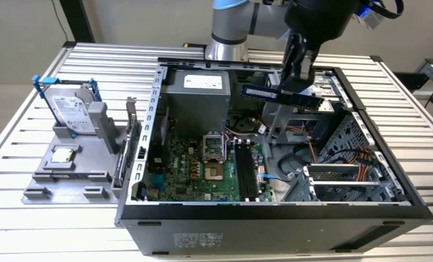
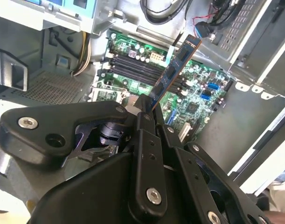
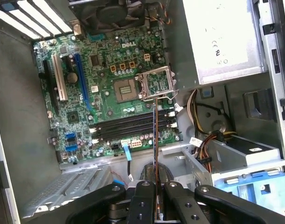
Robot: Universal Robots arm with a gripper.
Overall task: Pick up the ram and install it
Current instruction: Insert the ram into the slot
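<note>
My gripper is shut on the ram, a long dark blue stick held level in the air above the open computer case, over its back half. In the second wrist view the ram sticks out from the gripper towards the green motherboard. In the first wrist view the ram shows edge-on as a thin line rising from the gripper and crossing the black memory slots, well above them. The slots run along the motherboard.
A grey holder at the exterior view's left carries a hard drive in a blue frame and a square silver chip. Inside the case are the power supply, the open processor socket, orange and yellow cables and a drive cage.
</note>
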